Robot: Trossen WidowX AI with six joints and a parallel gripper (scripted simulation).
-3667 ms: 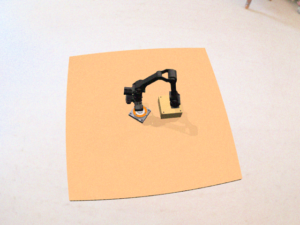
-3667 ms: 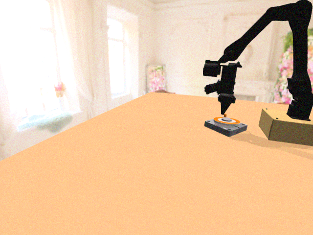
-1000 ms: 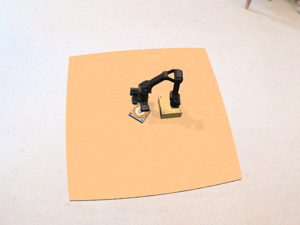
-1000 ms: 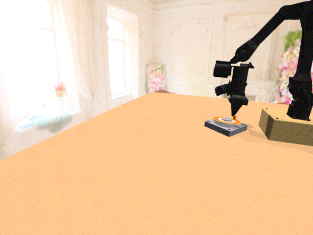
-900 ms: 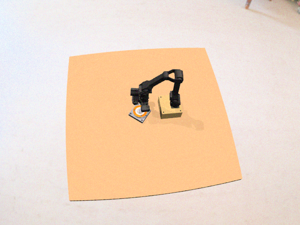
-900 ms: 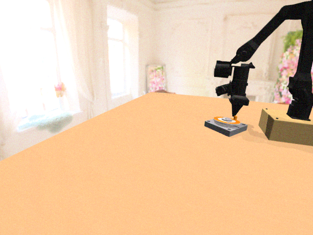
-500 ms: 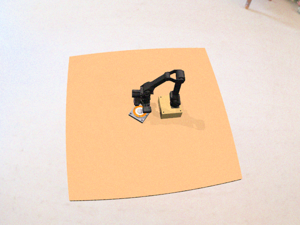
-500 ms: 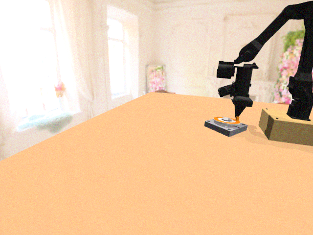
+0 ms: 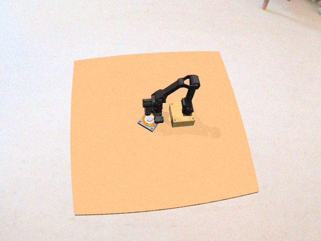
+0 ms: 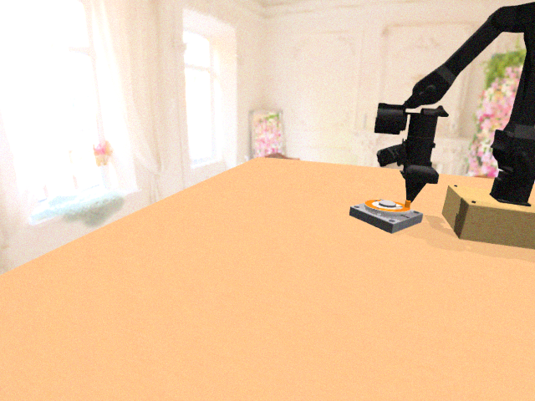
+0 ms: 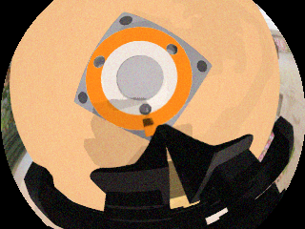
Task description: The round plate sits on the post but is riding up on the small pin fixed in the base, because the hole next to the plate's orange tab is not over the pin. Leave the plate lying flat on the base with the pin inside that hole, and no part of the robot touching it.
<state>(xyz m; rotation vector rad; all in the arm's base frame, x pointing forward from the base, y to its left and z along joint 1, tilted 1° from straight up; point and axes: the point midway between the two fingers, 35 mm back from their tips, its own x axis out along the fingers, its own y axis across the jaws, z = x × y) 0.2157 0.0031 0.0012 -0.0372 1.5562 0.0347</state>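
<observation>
My claw, pressed together and empty, sits against the tab; pushing too far could swing the hole past the pin.

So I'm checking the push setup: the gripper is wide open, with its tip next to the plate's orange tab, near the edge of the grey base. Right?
Not quite: the gripper is shut, holding nothing. The wrist view shows its fingers pressed together into one point. The rest holds: that point sits by the orange tab of the plate, near the edge of the grey base.
</observation>
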